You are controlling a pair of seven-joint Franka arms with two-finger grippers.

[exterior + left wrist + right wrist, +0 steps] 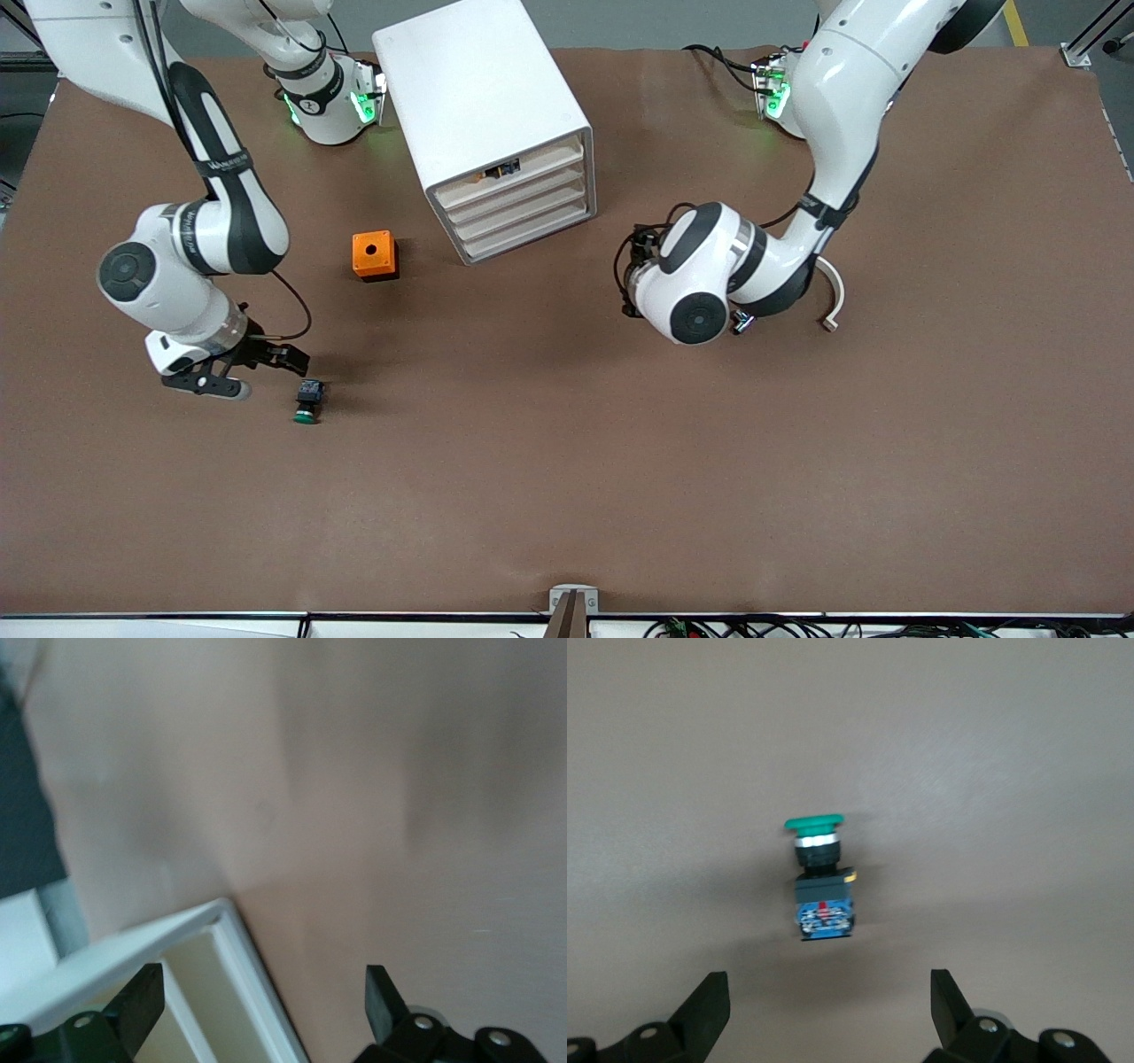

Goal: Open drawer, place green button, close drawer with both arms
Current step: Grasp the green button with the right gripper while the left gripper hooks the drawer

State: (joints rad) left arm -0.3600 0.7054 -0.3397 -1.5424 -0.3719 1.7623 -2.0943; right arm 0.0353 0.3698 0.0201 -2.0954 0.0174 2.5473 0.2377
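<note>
Nearest the front camera you have a wide stretch of bare brown counter (567,496), running unbroken from its near edge up to the first objects, so there is plenty of open room there.

The button (308,400) lies on its side on the counter toward the right arm's end, green cap pointing toward the front camera and the black-and-blue body pointing away. Your right hand (252,370) hovers well above the counter just beside it, on the side toward the right arm's end of the counter, with a clear gap between the closest fingertip and the button's body. In the right wrist view the button (819,875) lies straight ahead of the right hand (828,1005), centred between the two fingers (709,1005), which are spread wide and hold nothing. No contact yet.

Farther from the camera, an orange cube (374,255) with a round hole stands alone, well apart from the button and just off the cabinet's front corner.

Your left hand (633,275) is mostly hidden under its own wrist in the front view, well above the counter beside the cabinet (485,115), on the side toward the left arm's end. The left wrist view shows its fingers (142,1005) spread apart and empty, with a corner of the cabinet's front (221,970) just ahead.

The cabinet stands farthest, angled, its four drawers stacked in the front. The top drawer (518,173) sits nearly flush, with something small and dark at its lip.
</note>
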